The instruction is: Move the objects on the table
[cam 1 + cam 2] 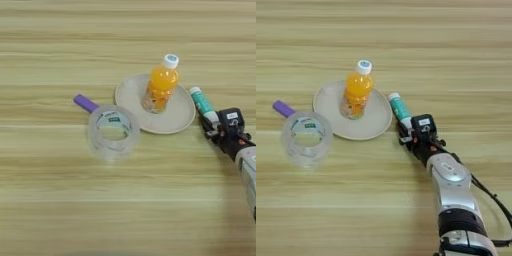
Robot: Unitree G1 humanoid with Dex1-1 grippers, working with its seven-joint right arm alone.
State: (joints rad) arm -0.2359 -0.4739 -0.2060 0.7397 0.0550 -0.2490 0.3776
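Right hand (406,131) sits at the lower end of the teal tube (399,107), just right of the plate (376,120); can't tell if it's actually clamped on it. Juice bottle (356,91) stands on the plate. Tape roll (113,131) lies left of the plate on the bench (125,210) (purple stick (85,103) touching its far-left edge).

Bottle (161,82) upright on plate (180,119), teal tube (203,104) just right of plate, gripper (210,124) at tube's near end, purple stick (86,103) touching tape roll (113,131)
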